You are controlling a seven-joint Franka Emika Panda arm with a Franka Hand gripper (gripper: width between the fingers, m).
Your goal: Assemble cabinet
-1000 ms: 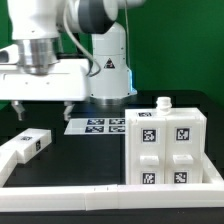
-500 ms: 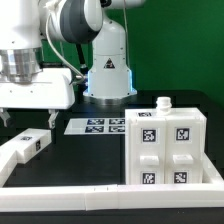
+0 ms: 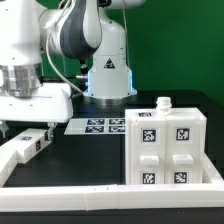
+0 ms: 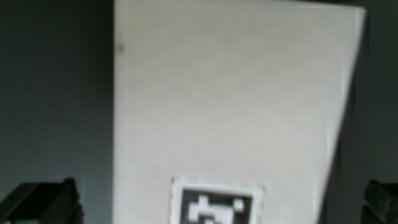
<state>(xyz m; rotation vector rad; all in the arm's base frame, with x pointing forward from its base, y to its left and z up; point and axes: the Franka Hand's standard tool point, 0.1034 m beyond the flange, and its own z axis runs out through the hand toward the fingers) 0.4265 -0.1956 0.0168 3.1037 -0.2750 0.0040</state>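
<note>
a: what's at the exterior view's left?

b: the gripper (image 3: 25,127) hangs over a loose block (image 3: 22,148) of the cabinet. its jaws are spread as wide as they go and hold nothing. the block lies flat on the black table (image 3: 90,160), with a tag on its upper face.

a: why so wide?

b: to straddle it, i'd say. in the wrist view the block fills the middle, and the dark fingertips (image 4: 45,200) stand clear of its long sides, one on each. how far above it they are, i can't tell.

a: and the middle?

b: the marker board (image 3: 100,125) lies flat in front of the arm's base (image 3: 108,75), with nothing on it.

a: the right?

b: the cabinet box (image 3: 165,150) stands upright, well apart from the loose block. its tags face the camera and there's a small knob (image 3: 163,102) on top. the long white rail (image 3: 100,190) runs along the table in front of it. my guess is the rail is there to brace it.

a: so where does that leave the job?

b: early, i'd judge. the block isn't gripped yet. the next move calls for lowering squarely and closing on its sides. if it goes down skewed, it could nudge the block.
</note>
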